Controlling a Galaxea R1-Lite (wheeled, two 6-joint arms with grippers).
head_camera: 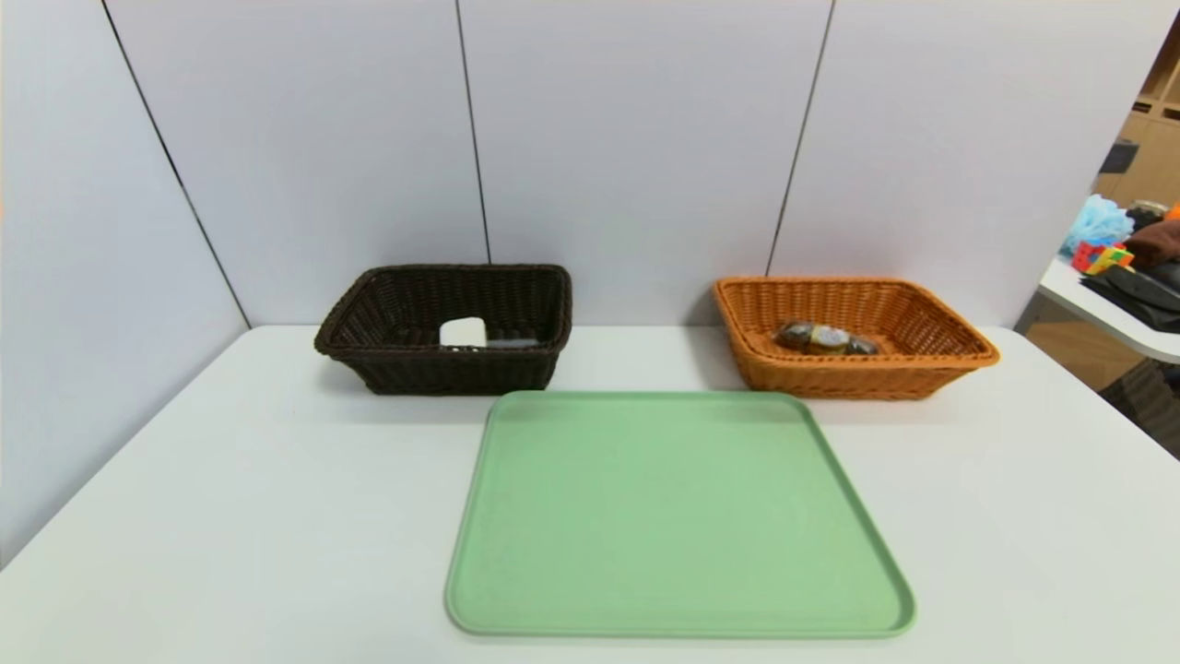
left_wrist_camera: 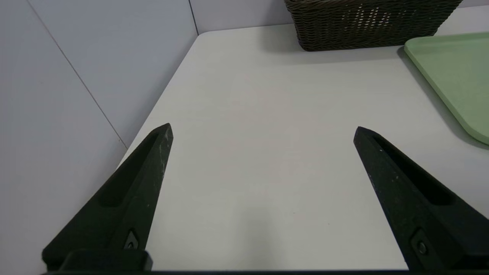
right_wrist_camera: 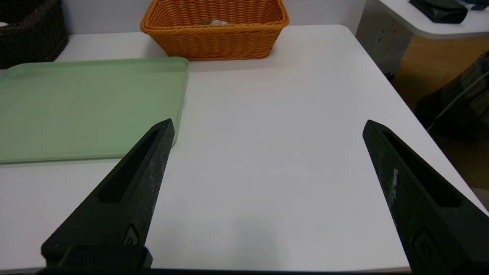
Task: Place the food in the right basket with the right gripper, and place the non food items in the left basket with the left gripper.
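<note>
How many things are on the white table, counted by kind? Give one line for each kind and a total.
Baskets: 2, dark brown basket, orange basket
Trays: 1, green tray
Food: 1, cookies
Non-food: 2, white bar, grey-handled peeler
Total: 6

Green tray — orange-tan basket

A white table fills the lower frame. Directly on it rest a dark brown wicker basket at centre left, an orange-tan wicker basket at centre right, and a green tray below and between them.
</note>
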